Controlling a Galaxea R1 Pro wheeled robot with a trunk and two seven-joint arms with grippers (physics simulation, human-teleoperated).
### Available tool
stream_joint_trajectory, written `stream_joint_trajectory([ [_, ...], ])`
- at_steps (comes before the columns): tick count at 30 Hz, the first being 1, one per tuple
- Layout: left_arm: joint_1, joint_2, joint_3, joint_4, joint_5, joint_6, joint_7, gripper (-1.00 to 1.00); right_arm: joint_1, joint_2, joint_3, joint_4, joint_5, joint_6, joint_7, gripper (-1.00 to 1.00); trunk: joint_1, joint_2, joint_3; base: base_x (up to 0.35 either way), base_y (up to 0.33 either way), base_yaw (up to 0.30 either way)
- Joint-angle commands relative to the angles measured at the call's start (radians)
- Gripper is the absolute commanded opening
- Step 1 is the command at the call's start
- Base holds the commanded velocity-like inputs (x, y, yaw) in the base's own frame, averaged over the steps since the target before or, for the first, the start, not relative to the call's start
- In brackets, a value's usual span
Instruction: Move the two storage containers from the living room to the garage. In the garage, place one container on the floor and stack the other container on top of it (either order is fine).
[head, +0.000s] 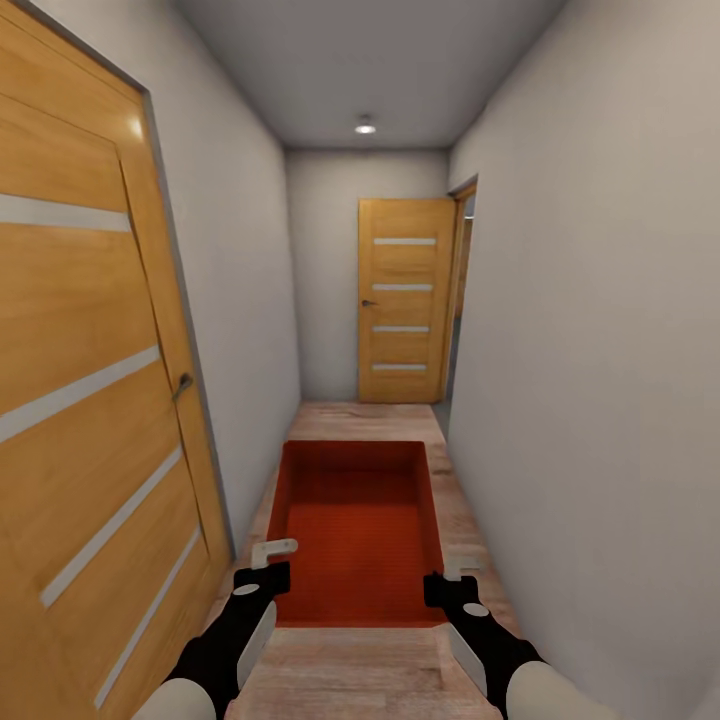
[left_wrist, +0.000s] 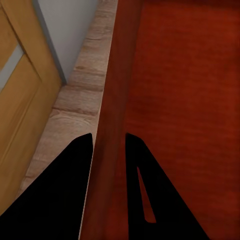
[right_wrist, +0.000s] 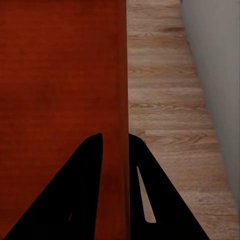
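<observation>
Storage container (head: 358, 530), orange-red and lidless, hangs between our two arms in a narrow corridor with white-grey walls (head: 590, 330) and a light wood plank floor (head: 370, 670). From the head view we see a large wooden door (head: 80, 400) with pale horizontal strips close on our left, and a smaller matching door (head: 404, 300) at the far end under a ceiling spotlight (head: 365, 127). Our left gripper (head: 268, 572) clamps the container's left wall near its closest corner, and our right gripper (head: 452, 580) clamps the right wall.

The left wrist view adds what the head view cannot: one finger (left_wrist: 65, 190) sits outside the thin wall and one inside, pinching it. The right wrist view shows the same pinch, fingers (right_wrist: 80, 190) either side of the right wall, with bare planks beyond.
</observation>
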Motion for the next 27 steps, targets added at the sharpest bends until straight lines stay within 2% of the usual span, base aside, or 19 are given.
stream_joint_trajectory([
  [1,0.0,0.021,0.017,0.001,0.019,0.005,0.01,-1.0,-0.001,-0.009,-0.005,-0.003,-0.002,-0.016,-0.005,-1.0,0.001,-0.001,0.0,0.322,0.0,0.0],
  [27,0.0,0.021,0.017,0.002,0.019,0.005,0.01,-1.0,-0.001,-0.011,-0.005,-0.003,-0.002,-0.02,-0.009,-1.0,0.001,-0.001,0.0,0.322,0.0,0.0],
])
